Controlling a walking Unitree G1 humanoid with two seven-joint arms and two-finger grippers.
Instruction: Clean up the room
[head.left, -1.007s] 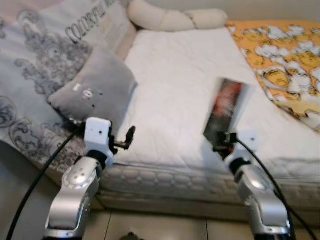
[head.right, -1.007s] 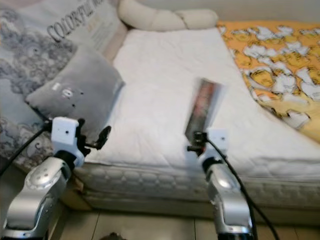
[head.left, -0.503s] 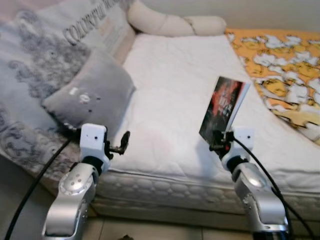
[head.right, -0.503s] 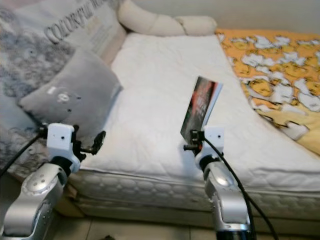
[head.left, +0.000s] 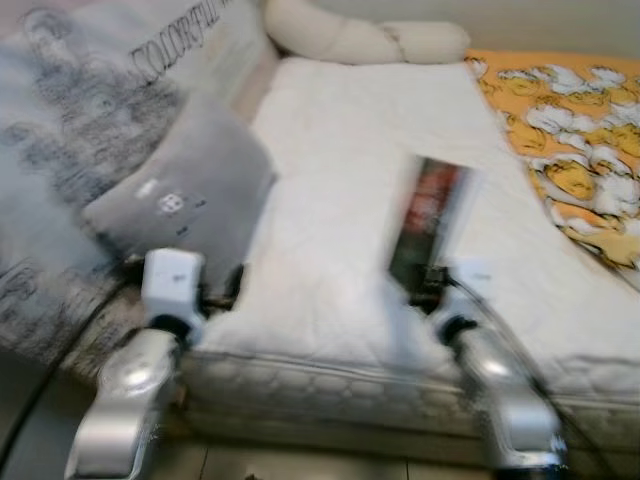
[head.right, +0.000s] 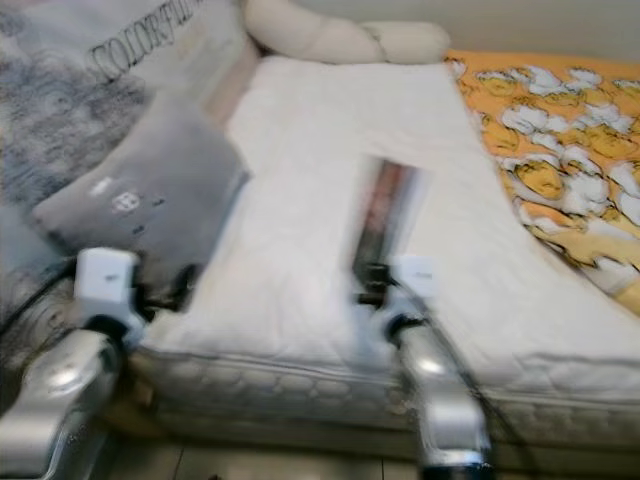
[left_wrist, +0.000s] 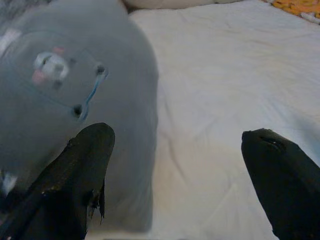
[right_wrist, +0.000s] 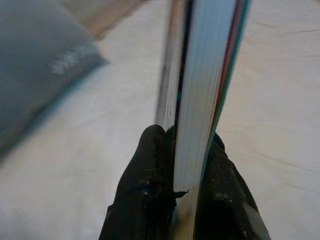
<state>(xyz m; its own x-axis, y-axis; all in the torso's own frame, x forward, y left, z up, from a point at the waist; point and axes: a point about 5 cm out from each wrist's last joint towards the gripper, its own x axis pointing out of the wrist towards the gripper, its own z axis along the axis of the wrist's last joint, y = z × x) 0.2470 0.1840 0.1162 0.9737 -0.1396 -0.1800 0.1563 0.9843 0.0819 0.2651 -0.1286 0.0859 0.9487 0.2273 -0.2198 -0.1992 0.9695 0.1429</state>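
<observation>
Right gripper (right_wrist: 182, 165) clamped on an upright book (head.left: 425, 215) above the white mattress (head.left: 350, 180); left gripper (left_wrist: 177, 160) spread wide, empty, near the grey pillow (head.left: 185, 195).

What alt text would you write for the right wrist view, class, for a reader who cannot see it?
The right gripper is shut on a thin book, held edge-on and upright above a white mattress. A grey cushion lies blurred beside it.
</observation>
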